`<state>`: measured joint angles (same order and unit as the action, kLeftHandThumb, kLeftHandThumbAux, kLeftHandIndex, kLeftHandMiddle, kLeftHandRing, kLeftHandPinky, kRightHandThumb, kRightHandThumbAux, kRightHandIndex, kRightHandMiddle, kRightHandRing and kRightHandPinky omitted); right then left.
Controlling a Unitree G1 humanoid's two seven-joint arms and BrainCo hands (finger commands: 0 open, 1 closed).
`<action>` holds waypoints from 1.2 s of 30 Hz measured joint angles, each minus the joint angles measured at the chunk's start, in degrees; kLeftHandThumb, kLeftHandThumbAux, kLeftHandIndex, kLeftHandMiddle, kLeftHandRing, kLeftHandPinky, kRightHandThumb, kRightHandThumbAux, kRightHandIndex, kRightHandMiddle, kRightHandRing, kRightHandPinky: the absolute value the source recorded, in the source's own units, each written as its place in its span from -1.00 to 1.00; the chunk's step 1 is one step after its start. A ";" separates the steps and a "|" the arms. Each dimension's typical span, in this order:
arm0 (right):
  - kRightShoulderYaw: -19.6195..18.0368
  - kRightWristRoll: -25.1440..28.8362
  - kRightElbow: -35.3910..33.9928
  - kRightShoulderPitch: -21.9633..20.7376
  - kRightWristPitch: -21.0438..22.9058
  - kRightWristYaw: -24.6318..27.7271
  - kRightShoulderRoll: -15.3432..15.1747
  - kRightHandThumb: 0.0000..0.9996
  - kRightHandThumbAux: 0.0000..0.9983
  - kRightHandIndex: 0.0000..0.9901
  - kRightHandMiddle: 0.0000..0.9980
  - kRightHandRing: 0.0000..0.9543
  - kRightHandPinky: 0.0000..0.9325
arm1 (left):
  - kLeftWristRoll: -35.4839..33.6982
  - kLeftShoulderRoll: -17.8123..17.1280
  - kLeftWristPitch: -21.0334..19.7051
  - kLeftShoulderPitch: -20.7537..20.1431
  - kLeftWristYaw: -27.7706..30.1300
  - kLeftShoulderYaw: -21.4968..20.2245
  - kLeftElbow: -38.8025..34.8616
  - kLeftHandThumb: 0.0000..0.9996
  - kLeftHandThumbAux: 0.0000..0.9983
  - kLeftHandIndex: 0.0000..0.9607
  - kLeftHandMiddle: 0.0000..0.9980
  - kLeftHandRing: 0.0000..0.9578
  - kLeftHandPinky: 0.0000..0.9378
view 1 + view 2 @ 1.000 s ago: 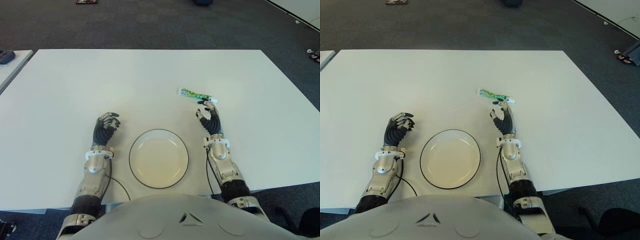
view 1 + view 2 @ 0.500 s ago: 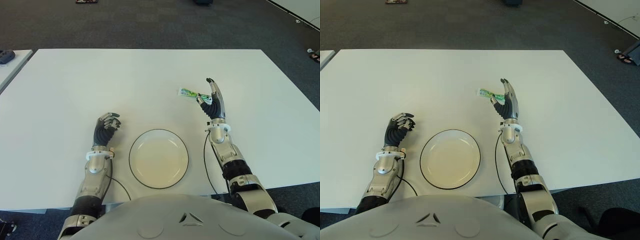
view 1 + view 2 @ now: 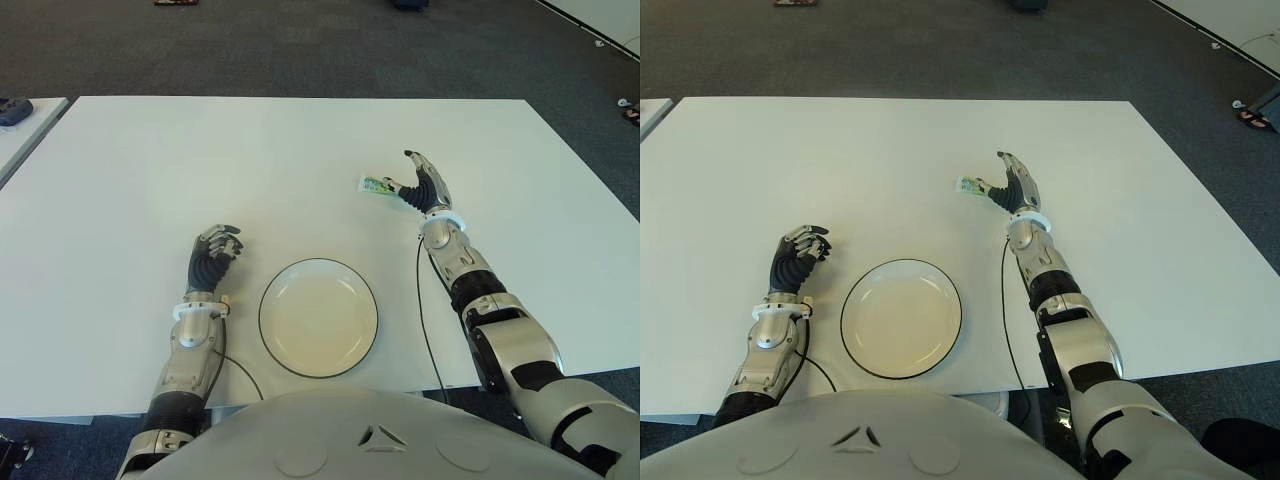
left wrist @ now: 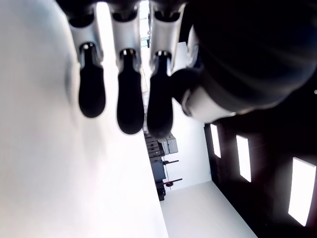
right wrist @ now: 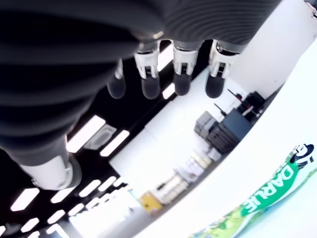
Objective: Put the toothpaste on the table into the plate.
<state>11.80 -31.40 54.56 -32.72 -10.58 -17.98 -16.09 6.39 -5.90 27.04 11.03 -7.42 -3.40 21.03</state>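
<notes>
One broad white table [image 3: 300, 140] fills most of the scene, with dark carpet [image 3: 300, 45] beyond its far edge and the corner of a second white table [image 3: 25, 120] off to the robot's left. Near the front edge, between the two arms, sits a round white plate [image 3: 318, 316] with a dark rim, holding nothing. The right hand [image 3: 424, 185] is stretched out well beyond the plate, fingers [image 5: 149, 88] extended and spread, grasping nothing. It hovers directly over the near end of the toothpaste [image 3: 377, 185], a green-and-white tube lying flat on the table, far-right of the plate and well apart from it; the hand hides the tube's right end from the head camera. The left hand [image 3: 212, 256] shows left of the plate, fingers curled inward and holding nothing.
</notes>
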 measured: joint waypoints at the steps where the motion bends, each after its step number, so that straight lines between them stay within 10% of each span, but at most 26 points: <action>1: 0.56 -0.08 1.29 -0.83 0.45 0.30 0.00 -0.44 -0.17 -1.00 -1.00 -1.00 -1.00 | 0.03 0.00 0.16 -0.08 -0.01 -0.01 0.18 0.41 0.44 -0.10 0.19 0.26 0.27; 36: 16.26 -6.94 21.38 -17.52 11.00 18.69 -3.71 -0.13 -0.44 -1.00 -1.00 -1.00 -1.00 | 0.43 0.27 -2.18 0.60 -0.04 -0.12 -1.48 0.41 0.44 -0.10 0.21 0.28 0.27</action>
<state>28.06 -38.34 75.94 -50.24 0.42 0.71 -19.80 6.82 -5.63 24.86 11.63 -7.46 -3.52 19.55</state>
